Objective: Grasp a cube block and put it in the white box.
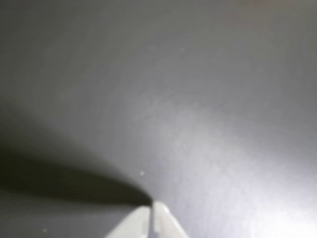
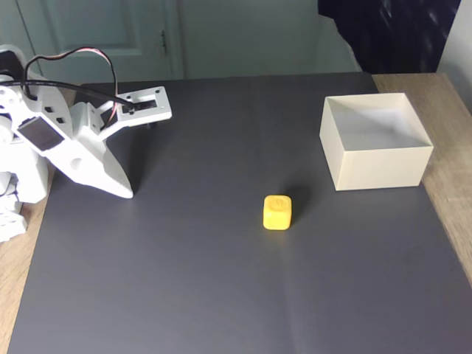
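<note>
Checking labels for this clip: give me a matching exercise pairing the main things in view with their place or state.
Things:
1. cube block
2. white box
3. tool
4. mat

Descriptions:
A. tips resting shut on the mat, left side of the fixed view
B. dark grey, covering the table
C. yellow, alone mid-mat
D. open-topped, nothing inside, at the mat's right edge

Pairs: 1-C, 2-D, 3-A, 4-B

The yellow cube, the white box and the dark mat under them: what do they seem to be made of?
The cube looks like smooth matte plastic, maybe soft: its edges are rounded and its colour is even. The box seems to be thin card or foam board, with flat thin walls. The mat looks like matte dark sheet, with a faint crease.
</note>
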